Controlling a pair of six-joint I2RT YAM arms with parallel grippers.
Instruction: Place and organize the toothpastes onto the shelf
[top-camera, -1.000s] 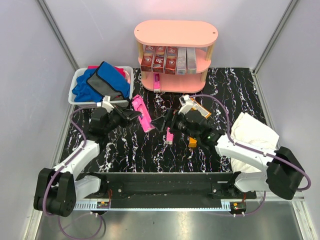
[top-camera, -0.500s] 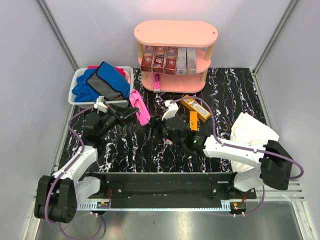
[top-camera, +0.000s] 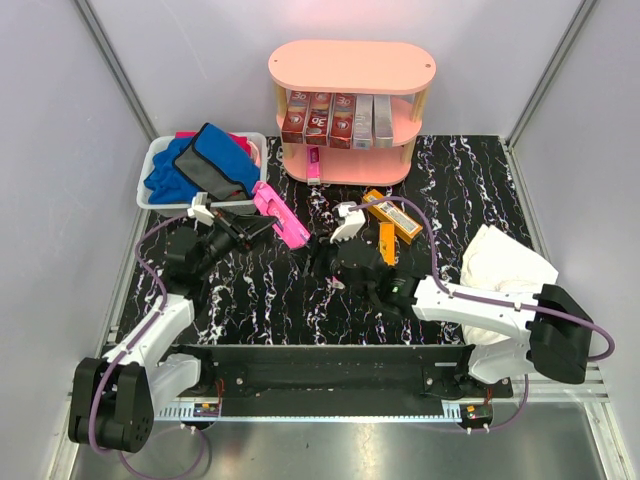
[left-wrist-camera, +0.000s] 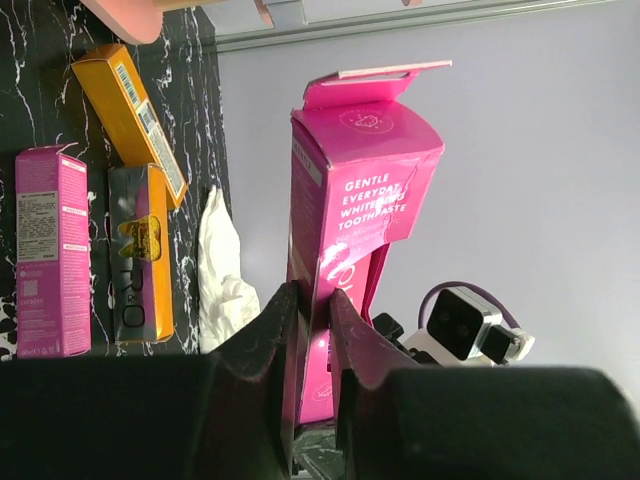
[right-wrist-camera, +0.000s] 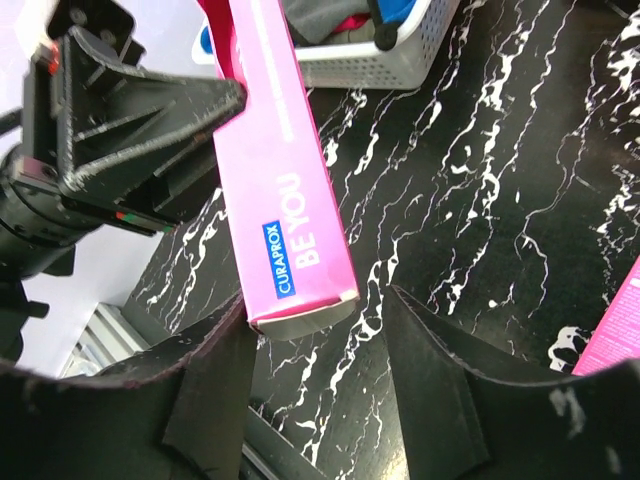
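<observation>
My left gripper (top-camera: 264, 224) (left-wrist-camera: 315, 300) is shut on a bright pink toothpaste box (top-camera: 281, 214) (left-wrist-camera: 352, 210) and holds it above the table with its top flap open. The box's other end (right-wrist-camera: 300, 300) lies between the fingers of my right gripper (top-camera: 313, 252) (right-wrist-camera: 318, 308). It touches the left finger (right-wrist-camera: 215, 375); a gap separates it from the right one. The shelf (top-camera: 350, 66) stands at the back with dark red (top-camera: 316, 115) and silver (top-camera: 372, 119) toothpastes on its middle tier and a pink one (top-camera: 313, 163) on the lowest.
Two orange boxes (top-camera: 393, 216) (top-camera: 386, 243) and another pink box (left-wrist-camera: 45, 250) lie on the black marbled table. A white bin (top-camera: 152, 196) with blue cloths (top-camera: 205, 160) stands at the back left. A white cloth (top-camera: 500, 265) lies at the right.
My right arm swung left to the pink box and its jaws narrowed around the box's end. My left gripper turned the box a little toward the back.
</observation>
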